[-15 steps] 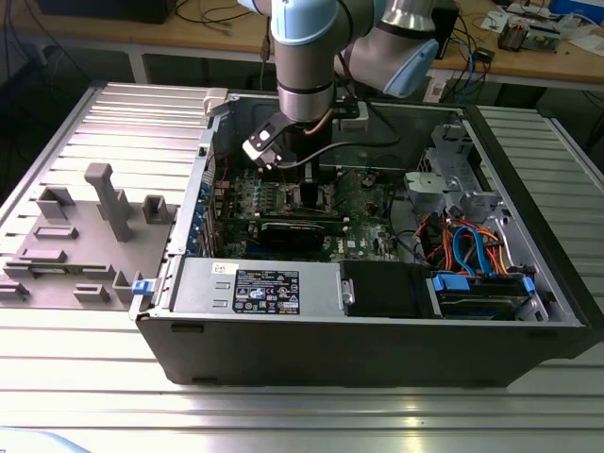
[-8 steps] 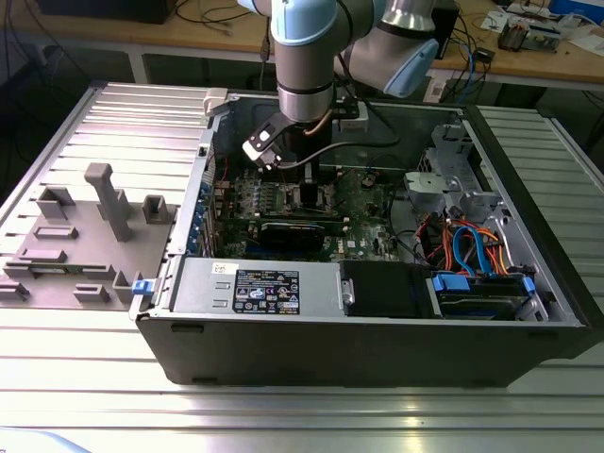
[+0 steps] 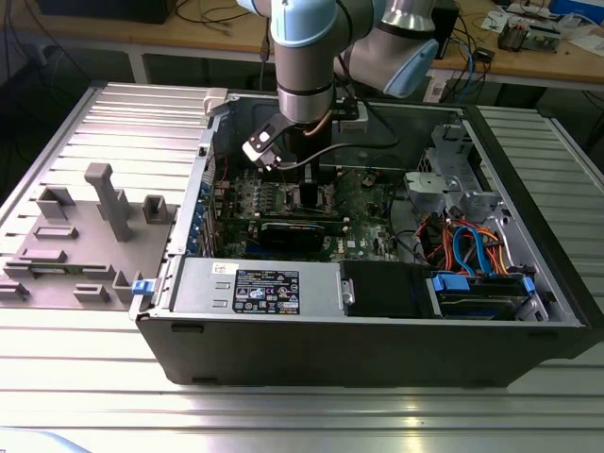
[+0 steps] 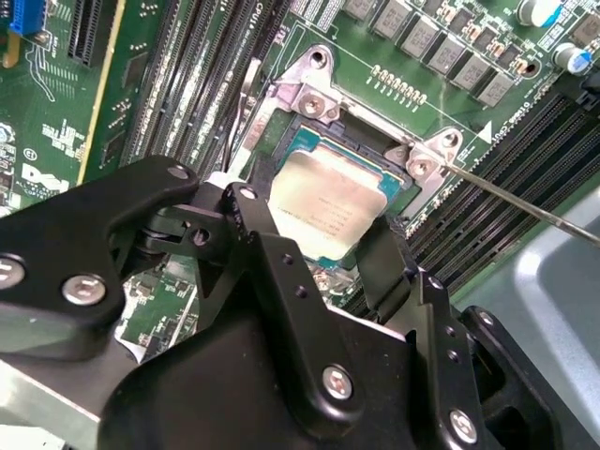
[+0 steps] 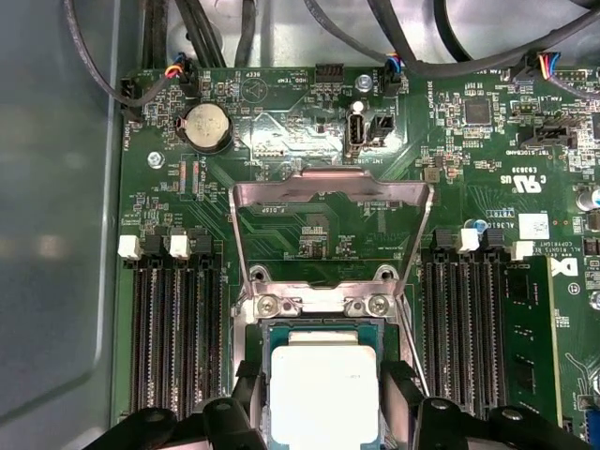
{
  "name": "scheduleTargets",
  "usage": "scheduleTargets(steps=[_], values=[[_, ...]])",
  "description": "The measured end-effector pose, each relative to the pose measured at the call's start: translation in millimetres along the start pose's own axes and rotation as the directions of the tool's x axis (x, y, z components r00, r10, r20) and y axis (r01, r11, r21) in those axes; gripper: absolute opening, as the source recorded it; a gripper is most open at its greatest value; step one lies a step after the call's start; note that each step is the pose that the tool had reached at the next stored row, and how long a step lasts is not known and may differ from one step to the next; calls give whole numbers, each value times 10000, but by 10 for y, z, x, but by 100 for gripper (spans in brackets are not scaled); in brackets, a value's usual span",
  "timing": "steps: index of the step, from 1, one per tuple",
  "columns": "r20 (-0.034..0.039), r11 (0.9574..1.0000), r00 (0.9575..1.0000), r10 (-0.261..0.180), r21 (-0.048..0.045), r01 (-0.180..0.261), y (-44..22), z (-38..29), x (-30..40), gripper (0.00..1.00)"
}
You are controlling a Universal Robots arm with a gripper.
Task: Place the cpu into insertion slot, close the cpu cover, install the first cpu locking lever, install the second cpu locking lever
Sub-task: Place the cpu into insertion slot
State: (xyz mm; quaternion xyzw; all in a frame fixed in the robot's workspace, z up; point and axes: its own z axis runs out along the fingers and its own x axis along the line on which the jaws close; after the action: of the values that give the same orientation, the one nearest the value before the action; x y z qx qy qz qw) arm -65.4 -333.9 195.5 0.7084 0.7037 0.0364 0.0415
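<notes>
Cpu [image 5: 323, 394] dull silver, green-edged; board [image 5: 553, 178] green; cover [image 5: 328, 186] silvery; memory slots [image 5: 178, 337] black; tool [image 4: 316, 220] black; table [image 3: 283, 415] grey, ribbed; arm [image 3: 302, 28] pale blue and silver

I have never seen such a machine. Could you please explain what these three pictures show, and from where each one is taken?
It is a robot arm reaching into an open computer case that lies on a metal table. The exterior view comes from a camera standing off the arm. Both wrist views come from cameras that ride on the arm near its hand, so they look closely at the green board. There the cpu, a flat silver square, sits in its slot as far as I can see. The hand is on two sides of it; whether it grips the cpu, I cannot tell. The cover, a thin metal frame, is swung open, off the cpu. Grey blocks lie at the exterior view's left of the case.
</notes>
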Motion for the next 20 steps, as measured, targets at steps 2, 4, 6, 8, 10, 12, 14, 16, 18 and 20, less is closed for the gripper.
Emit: scheduleTargets(steps=[2, 4, 6, 8, 10, 12, 14, 16, 18, 20], values=[[-1, 10000, 10000, 1, -1, -1, 2, -16, 0, 62], [-1, 10000, 10000, 2, -1, -2, 6, -52, 0, 62], [-2, 10000, 10000, 1, -1, -1, 12, -100, 0, 62], [0, 10000, 10000, 1, 2, -1, 19, -166, -1, 62], [-2, 10000, 10000, -2, 18, 2, 25, -200, -1, 62], [-1, 10000, 10000, 1, 40, -1, 31, -250, -1, 62], [-4, 9999, 10000, 0, 117, 0, 44, -297, -1, 54], [-38, 9996, 10000, 2, 295, -1, 60, -301, -2, 41], [-86, 9991, 10000, 9, 418, -5, 72, -301, -2, 29], [-99, 9990, 10000, 10, 444, -6, 76, -300, -2, 17]])
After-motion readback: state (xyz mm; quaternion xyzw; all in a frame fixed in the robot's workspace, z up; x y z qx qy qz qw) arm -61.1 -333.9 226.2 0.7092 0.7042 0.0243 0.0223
